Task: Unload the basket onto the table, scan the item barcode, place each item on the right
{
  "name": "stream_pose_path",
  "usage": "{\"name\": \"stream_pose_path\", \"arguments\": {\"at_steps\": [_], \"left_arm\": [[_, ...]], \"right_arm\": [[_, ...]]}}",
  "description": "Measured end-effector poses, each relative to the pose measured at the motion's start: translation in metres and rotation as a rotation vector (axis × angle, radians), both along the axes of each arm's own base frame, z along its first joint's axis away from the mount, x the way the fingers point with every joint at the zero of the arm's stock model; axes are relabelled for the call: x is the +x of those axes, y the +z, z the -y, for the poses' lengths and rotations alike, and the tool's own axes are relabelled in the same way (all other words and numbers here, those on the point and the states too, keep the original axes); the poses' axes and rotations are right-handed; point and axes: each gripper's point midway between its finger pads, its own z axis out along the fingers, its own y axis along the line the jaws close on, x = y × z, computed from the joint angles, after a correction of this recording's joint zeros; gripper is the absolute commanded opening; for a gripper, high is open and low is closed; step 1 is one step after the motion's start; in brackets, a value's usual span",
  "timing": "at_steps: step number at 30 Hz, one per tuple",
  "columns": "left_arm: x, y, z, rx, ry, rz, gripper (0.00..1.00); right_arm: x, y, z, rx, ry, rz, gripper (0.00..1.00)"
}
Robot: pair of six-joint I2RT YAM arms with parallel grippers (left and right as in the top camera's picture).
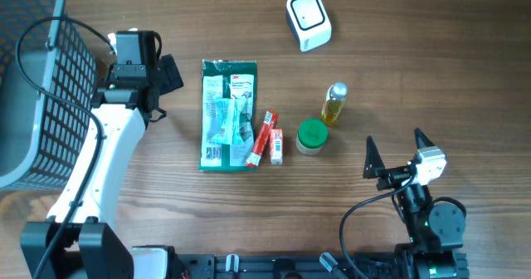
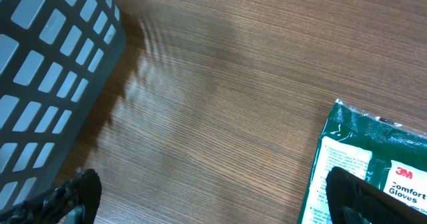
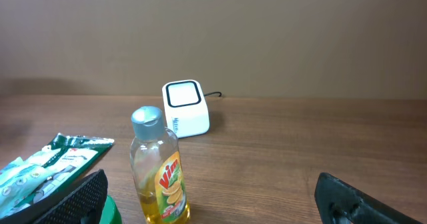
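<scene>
Several items lie mid-table: a green glove packet (image 1: 229,115) with its barcode at the near left corner, a red tube box (image 1: 264,138), a small box (image 1: 276,146), a green-lidded jar (image 1: 312,136) and a yellow Vim bottle (image 1: 335,103). The white barcode scanner (image 1: 309,20) stands at the back. My left gripper (image 1: 164,92) is open just left of the packet's far end; its view shows the packet corner (image 2: 363,157) by one fingertip (image 2: 357,197). My right gripper (image 1: 397,146) is open and empty, near the front, facing the bottle (image 3: 160,167) and scanner (image 3: 185,107).
A grey mesh basket (image 1: 33,80) fills the far left, its wall close to my left gripper (image 2: 47,71). The scanner's cable runs off the back edge. Bare wood lies between the bottle and my right gripper.
</scene>
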Motion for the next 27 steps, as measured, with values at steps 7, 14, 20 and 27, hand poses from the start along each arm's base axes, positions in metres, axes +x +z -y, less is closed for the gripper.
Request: {"name": "stream_pose_path", "arguments": {"at_steps": [7, 14, 20, 27], "left_arm": [[0.000, 0.000, 0.000, 0.000, 0.000, 0.000, 1.00], [0.000, 0.000, 0.000, 0.000, 0.000, 0.000, 1.00], [0.000, 0.000, 0.000, 0.000, 0.000, 0.000, 1.00], [0.000, 0.000, 0.000, 0.002, 0.002, 0.000, 1.00]], "right_arm": [[0.000, 0.000, 0.000, 0.035, -0.002, -0.006, 1.00], [-0.004, -0.009, -0.004, 0.143, 0.018, -0.108, 1.00], [-0.025, 0.080, -0.002, 0.202, 0.018, -0.056, 1.00], [-0.034, 0.178, -0.001, 0.212, 0.004, -0.192, 1.00]]}}
